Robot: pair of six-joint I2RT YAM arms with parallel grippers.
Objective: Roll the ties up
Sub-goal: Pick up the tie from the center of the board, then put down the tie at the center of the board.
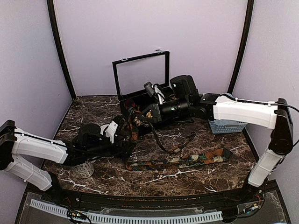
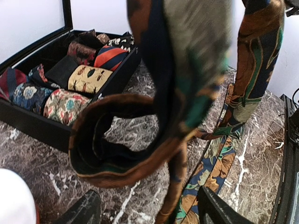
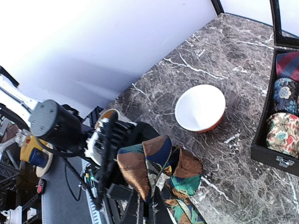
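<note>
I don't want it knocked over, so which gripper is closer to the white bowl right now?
Left. The white bowl lies right beside the left gripper. The right gripper, holding a tie, is a stretch of tabletop away from it.

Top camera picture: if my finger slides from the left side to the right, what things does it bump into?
Bowl → open black tie box → blue basket. The long tie on the table overlaps them, so it's left out.
</note>
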